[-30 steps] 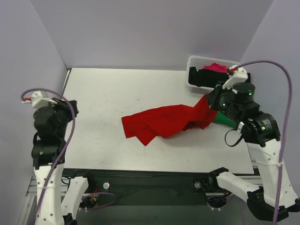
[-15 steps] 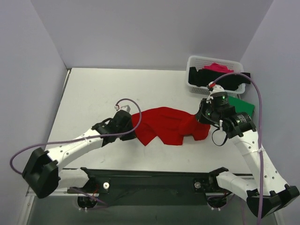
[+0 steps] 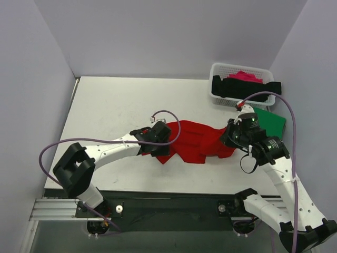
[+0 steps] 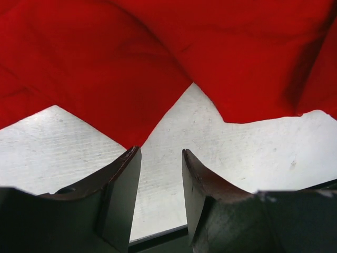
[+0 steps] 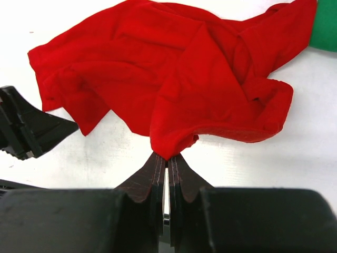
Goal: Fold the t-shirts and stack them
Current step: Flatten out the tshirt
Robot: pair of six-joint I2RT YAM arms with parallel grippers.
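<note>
Lying crumpled near the middle of the white bench (image 3: 116,105), the large bright red cotton t-shirt (image 3: 192,142) is pinched at a right-hand fold by the fully closed right tool (image 5: 167,161), while the left tool (image 4: 160,153) stands partly open and empty just beside its left edge.

Both arms reach inward, the left gripper (image 4: 160,155) with jaws parted, the right gripper (image 5: 167,159) pinched tight.
</note>
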